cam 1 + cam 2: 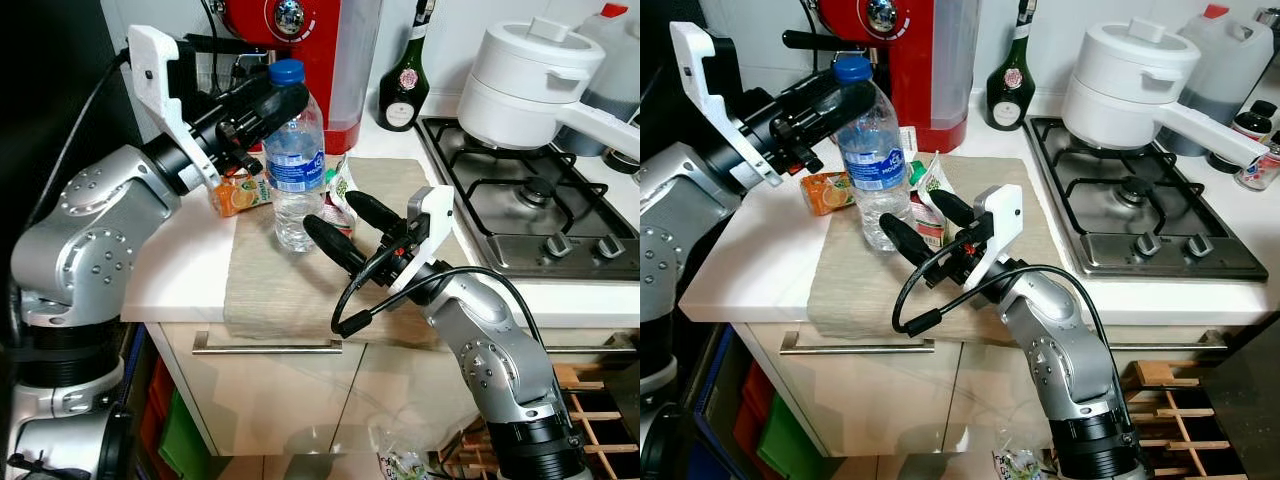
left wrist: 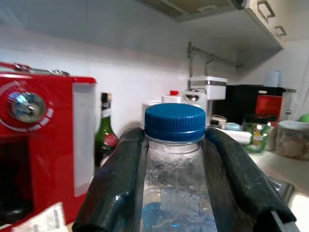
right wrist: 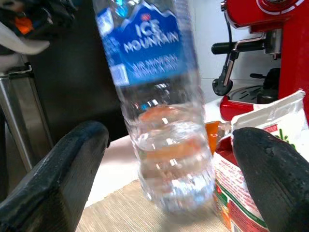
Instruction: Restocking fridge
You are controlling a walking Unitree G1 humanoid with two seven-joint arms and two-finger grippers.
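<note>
Both arms were silver, with rounded joints dotted with small screws. Each wrist carried a white plastic bracket. The left gripper (image 1: 262, 106) and right gripper (image 1: 342, 223) had long black fingers; black cables looped alongside.

White pot (image 1: 530, 75) on gas hob (image 1: 520, 195); red coffee machine (image 1: 310, 50).

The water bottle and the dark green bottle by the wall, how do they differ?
The water bottle is clear plastic with a blue cap and blue label; the dark green bottle is dark glass with a round pale label. The water bottle is tilted, its neck between the left gripper fingers; the green bottle stands upright, untouched, behind by the hob. Only the green bottle is on the counter.
</note>
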